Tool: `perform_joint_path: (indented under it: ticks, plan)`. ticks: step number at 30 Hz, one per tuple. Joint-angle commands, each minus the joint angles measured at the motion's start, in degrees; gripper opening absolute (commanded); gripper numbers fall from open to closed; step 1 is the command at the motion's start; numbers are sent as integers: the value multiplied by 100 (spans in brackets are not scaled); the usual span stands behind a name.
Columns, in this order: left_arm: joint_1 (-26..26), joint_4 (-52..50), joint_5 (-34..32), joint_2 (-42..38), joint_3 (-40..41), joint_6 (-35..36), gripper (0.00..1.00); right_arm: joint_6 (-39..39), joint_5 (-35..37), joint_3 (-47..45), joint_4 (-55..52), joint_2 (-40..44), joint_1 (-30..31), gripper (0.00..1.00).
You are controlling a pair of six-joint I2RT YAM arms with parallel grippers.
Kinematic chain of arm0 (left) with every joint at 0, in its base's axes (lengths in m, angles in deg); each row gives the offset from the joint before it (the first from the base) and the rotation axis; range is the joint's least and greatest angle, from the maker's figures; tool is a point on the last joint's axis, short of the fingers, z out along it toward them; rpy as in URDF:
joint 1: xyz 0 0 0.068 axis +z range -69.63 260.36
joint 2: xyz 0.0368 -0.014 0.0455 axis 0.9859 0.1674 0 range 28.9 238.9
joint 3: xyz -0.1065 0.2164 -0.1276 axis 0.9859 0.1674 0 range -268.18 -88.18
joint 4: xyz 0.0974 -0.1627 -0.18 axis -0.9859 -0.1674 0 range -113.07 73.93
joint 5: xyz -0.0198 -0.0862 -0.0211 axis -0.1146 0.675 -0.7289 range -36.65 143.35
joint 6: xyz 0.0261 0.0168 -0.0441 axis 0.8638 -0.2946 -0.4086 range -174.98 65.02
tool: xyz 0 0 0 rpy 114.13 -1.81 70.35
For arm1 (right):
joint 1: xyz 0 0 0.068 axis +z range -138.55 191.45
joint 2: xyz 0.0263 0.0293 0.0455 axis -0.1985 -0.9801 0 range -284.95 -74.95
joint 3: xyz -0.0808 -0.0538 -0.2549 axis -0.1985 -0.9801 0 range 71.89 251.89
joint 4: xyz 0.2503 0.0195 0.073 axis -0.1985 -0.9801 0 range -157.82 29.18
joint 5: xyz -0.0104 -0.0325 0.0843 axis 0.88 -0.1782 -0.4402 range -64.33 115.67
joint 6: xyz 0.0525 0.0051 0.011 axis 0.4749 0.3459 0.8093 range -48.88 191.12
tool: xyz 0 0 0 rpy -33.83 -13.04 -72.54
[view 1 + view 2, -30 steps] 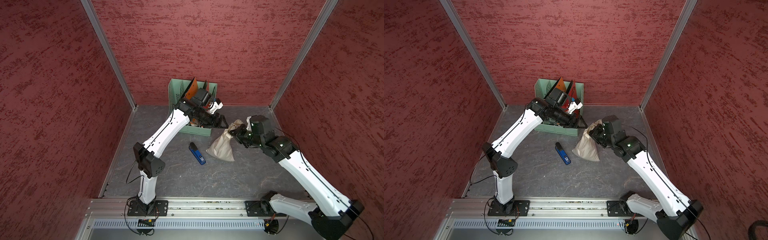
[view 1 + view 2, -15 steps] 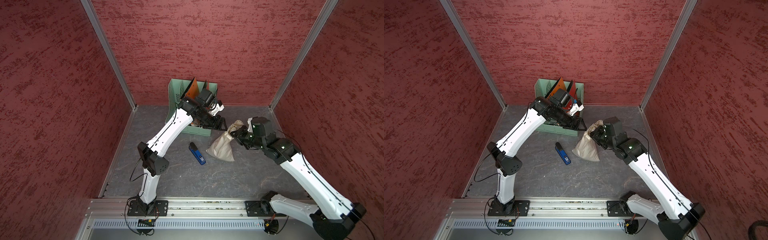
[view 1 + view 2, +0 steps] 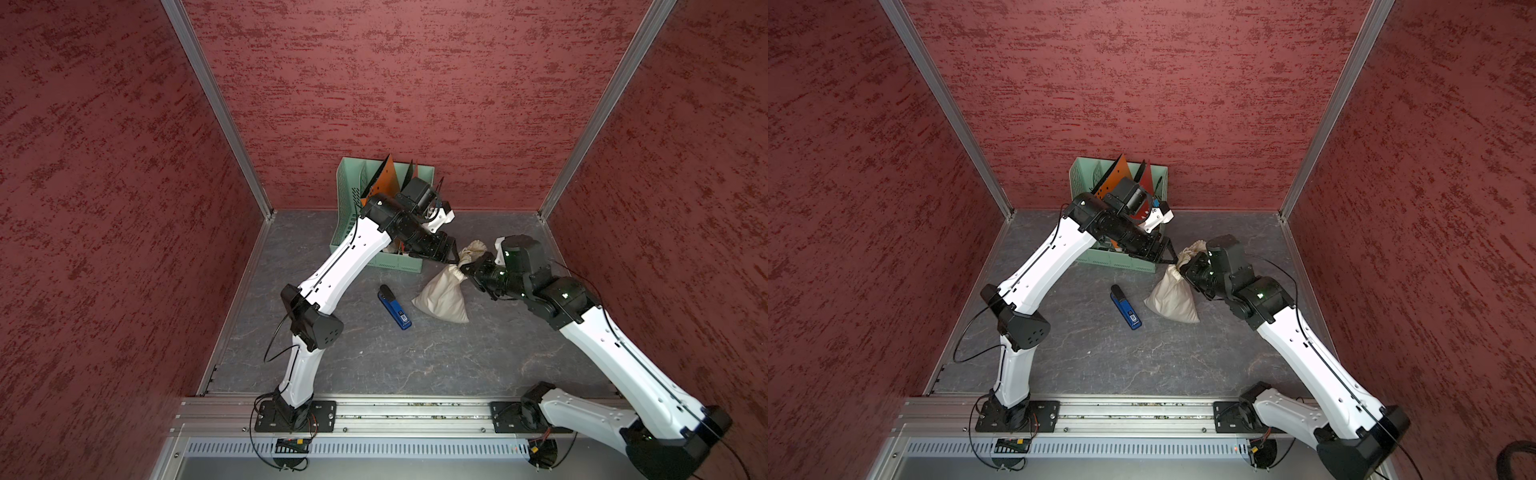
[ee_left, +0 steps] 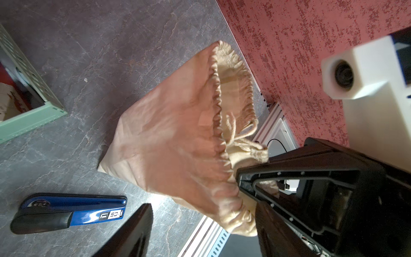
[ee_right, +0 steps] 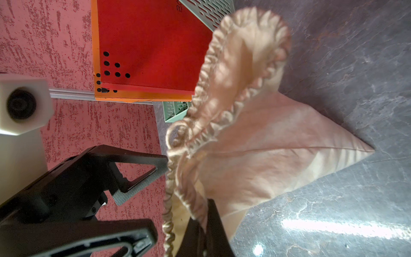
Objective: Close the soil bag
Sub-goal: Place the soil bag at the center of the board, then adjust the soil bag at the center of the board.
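Soft, lumpy soil bag [image 3: 441,293], probably weighty; right end effector [image 3: 466,268] clenches its ruffled neck [image 3: 473,249] at 1 o'clock; released left end effector [image 3: 454,259] should take the drawstring [image 5: 167,222].

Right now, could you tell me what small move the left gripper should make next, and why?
Probably ease the left gripper forward and close on the drawstring: its jaws stand open beside it, while the right gripper pinches the neck of the soil bag.

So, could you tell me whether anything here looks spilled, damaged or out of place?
Nothing looks spilled or damaged. The soil bag has its ruffled mouth open, with the rim pinched by the right end effector. The stapler lies flat beside it.
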Motion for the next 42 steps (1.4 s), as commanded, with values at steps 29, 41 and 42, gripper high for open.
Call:
perform_joint_path:
  ticks: [29, 41, 42]
  plan:
    - [-324, -584, -927, 717, -929, 149, 27, 77, 30, -139, -236, 319, 35, 0]
    - [-304, -444, -755, 403, -592, 148, 2, -1041, 131, 1313, -2151, -257, -279, 57]
    - [-303, -407, -772, 353, -507, 149, 2, -1238, -8, 1602, -2335, -385, -363, 62]
